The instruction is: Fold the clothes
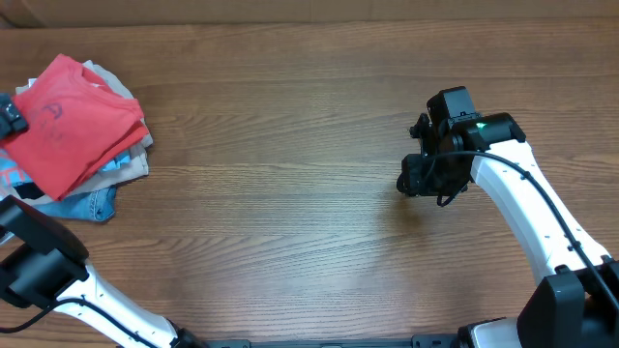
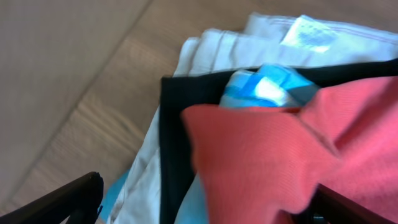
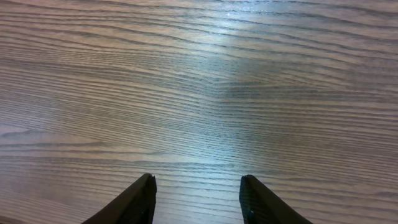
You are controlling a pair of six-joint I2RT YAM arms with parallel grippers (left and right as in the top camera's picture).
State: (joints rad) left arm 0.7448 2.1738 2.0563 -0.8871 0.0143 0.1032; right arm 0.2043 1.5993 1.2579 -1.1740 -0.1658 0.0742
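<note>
Your left fingers point(image 2: 68, 202) stand wide apart and pinch nothing, with a fold of the coral-red T-shirt point(image 2: 267, 162) bulging into the gap between them. Your right fingers point(image 3: 140, 202) are spread as well, over bare table point(image 3: 199, 74), well apart from the clothes.

The T-shirt tops a heap at the table's far left. From overhead it lies cornerwise as a rough diamond, about as wide as it is long, so you get no clear long axis. One corner points to the far edge and another toward the table's middle. You cannot tell collar from hem, and the print shows only as a faint mark. The overhead frame's edge cuts off most of the left fingers beside the heap.

Under the shirt and touching it lie a beige garment point(image 1: 121, 89), a black garment point(image 2: 169, 143) and a light blue tee point(image 2: 267, 87). Denim point(image 1: 95, 205) pokes out on the heap's near side.
</note>
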